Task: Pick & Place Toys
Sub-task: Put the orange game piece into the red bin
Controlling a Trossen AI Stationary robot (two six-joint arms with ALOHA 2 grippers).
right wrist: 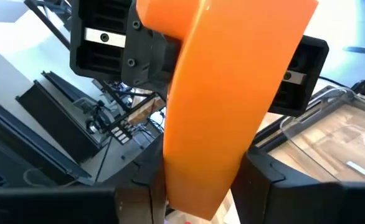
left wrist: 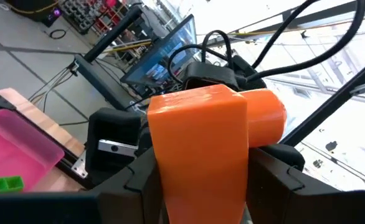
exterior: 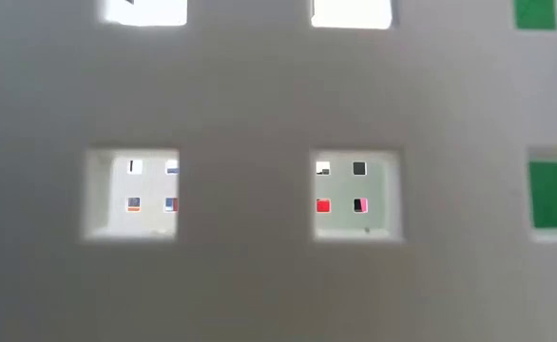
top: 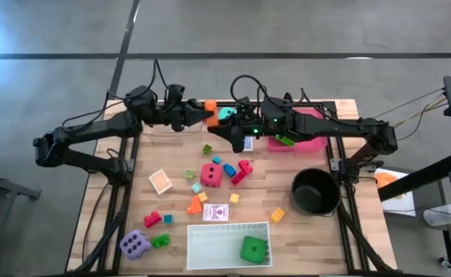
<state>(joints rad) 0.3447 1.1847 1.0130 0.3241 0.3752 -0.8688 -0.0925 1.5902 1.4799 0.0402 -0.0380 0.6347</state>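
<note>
Orange block [left wrist: 198, 149]: up in the air at the table's back, between both pincers
Left gripper [top: 204, 115]: opening around one end
Right gripper [top: 219, 128]: seems to be squeezing the other end, hard to tell

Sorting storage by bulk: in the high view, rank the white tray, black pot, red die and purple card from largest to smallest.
1. White tray, plainly the largest.
2. Black pot.
3. Red die and purple card: close in footprint, so I would not rank one above the other.
</note>
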